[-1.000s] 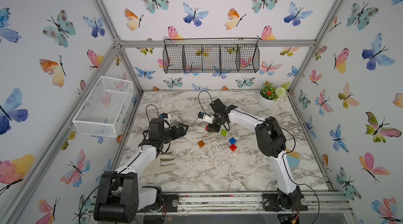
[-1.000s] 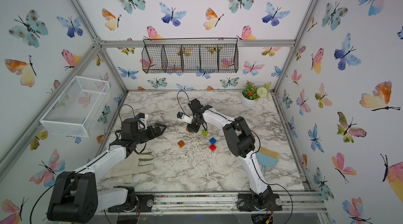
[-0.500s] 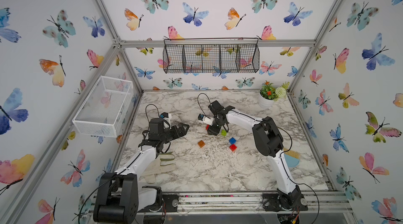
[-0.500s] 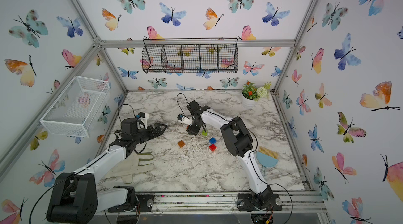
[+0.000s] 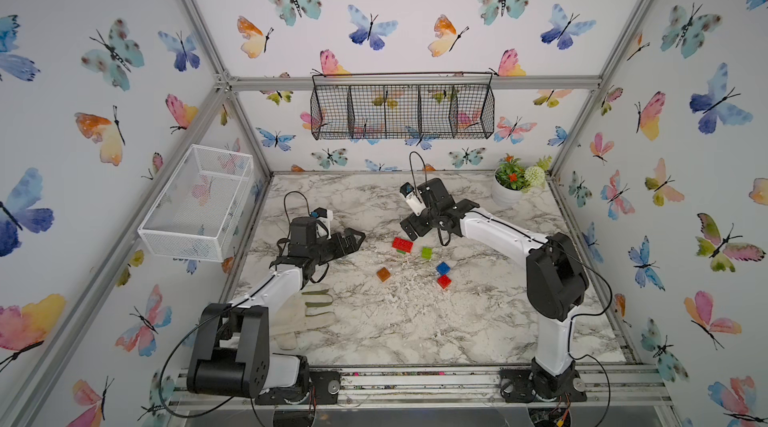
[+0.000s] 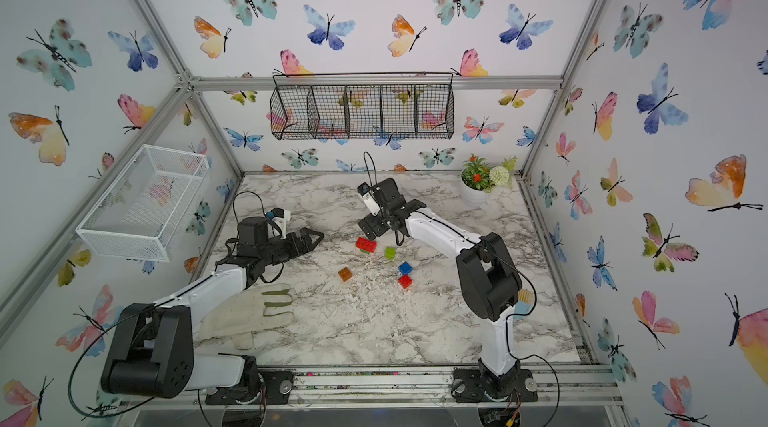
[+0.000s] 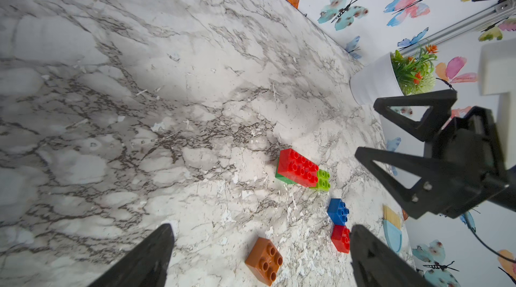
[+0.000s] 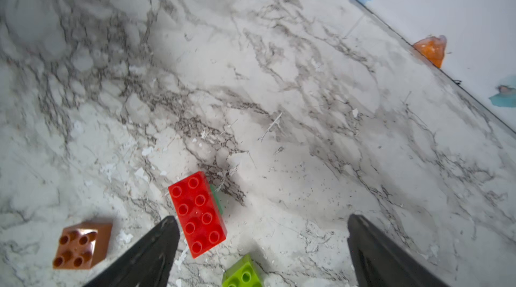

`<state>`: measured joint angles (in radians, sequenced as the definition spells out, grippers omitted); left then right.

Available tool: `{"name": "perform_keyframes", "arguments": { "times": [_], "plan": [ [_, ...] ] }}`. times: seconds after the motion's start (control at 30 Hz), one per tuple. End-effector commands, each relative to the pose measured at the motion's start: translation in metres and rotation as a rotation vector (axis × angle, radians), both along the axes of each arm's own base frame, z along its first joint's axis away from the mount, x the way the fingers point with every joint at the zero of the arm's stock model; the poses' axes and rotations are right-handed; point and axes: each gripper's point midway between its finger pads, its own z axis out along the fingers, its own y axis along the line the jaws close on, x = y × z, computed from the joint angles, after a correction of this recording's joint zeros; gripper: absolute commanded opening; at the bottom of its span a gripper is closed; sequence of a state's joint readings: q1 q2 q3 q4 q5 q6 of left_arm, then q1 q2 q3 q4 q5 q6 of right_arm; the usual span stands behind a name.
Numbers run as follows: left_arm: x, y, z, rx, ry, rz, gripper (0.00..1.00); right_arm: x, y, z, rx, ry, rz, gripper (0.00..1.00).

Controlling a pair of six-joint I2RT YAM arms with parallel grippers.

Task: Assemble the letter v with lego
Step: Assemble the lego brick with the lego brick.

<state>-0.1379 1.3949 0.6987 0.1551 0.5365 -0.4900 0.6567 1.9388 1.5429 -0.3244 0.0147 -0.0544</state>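
Right fingers [image 8: 156,246] spread wide and empty, poised over the desk [image 8: 279,76] just beside the long red brick [image 8: 196,214], which sits atop a dark green brick [image 7: 282,177]. A lime brick [image 5: 426,252] lies near that pair. The blue brick [image 5: 443,268] and small red brick [image 5: 444,281] lie close together nearer the front edge, with the orange brick [image 5: 383,274] apart from them. Left fingers [image 7: 150,252] are likewise wide and empty, raised off the desk to the left of the bricks and pointing toward them.

Long brick [image 5: 402,244] lies on a square brick [image 7: 281,177]. From it, plant pot [image 5: 505,196] at two o'clock, glove [image 5: 307,312] at eight o'clock.
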Motion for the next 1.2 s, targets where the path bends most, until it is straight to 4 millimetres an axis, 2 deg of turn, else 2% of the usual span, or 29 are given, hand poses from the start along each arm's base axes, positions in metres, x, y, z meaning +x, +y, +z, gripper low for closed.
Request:
{"name": "perform_keyframes", "arguments": {
  "times": [0.0, 0.1, 0.2, 0.3, 0.43, 0.53, 0.67, 0.83, 1.07, 1.17],
  "plan": [
    [0.017, -0.034, 0.013, -0.044, -0.048, -0.094, 0.97, -0.022, 0.001, -0.003, 0.249, 0.158, -0.105, 0.97],
    [0.029, -0.059, 0.011, -0.082, -0.039, -0.145, 0.92, -0.056, 0.019, 0.021, 0.583, 0.216, -0.046, 0.87],
    [0.037, -0.073, 0.007, -0.128, -0.023, -0.174, 0.89, -0.079, 0.028, 0.024, 0.713, 0.320, -0.004, 0.76],
    [0.043, -0.084, -0.001, -0.131, -0.009, -0.190, 0.86, -0.088, 0.034, 0.008, 0.762, 0.435, -0.017, 0.69],
    [0.049, -0.093, -0.013, -0.129, 0.014, -0.205, 0.84, -0.083, 0.026, -0.022, 0.730, 0.476, -0.127, 0.64],
    [0.052, -0.094, -0.022, -0.123, 0.030, -0.206, 0.83, -0.077, 0.017, -0.029, 0.703, 0.456, -0.193, 0.67],
    [0.055, -0.099, -0.034, -0.124, 0.054, -0.220, 0.79, -0.077, 0.018, -0.053, 0.662, 0.526, -0.239, 0.66],
    [0.054, -0.105, -0.046, -0.124, 0.081, -0.237, 0.73, -0.076, 0.013, -0.065, 0.705, 0.521, -0.289, 0.63],
    [0.052, -0.112, -0.061, -0.118, 0.106, -0.263, 0.72, -0.072, 0.010, -0.084, 0.680, 0.528, -0.333, 0.62],
    [0.049, -0.114, -0.071, -0.120, 0.130, -0.272, 0.70, -0.067, 0.014, -0.084, 0.704, 0.522, -0.324, 0.61]
  ]
}}
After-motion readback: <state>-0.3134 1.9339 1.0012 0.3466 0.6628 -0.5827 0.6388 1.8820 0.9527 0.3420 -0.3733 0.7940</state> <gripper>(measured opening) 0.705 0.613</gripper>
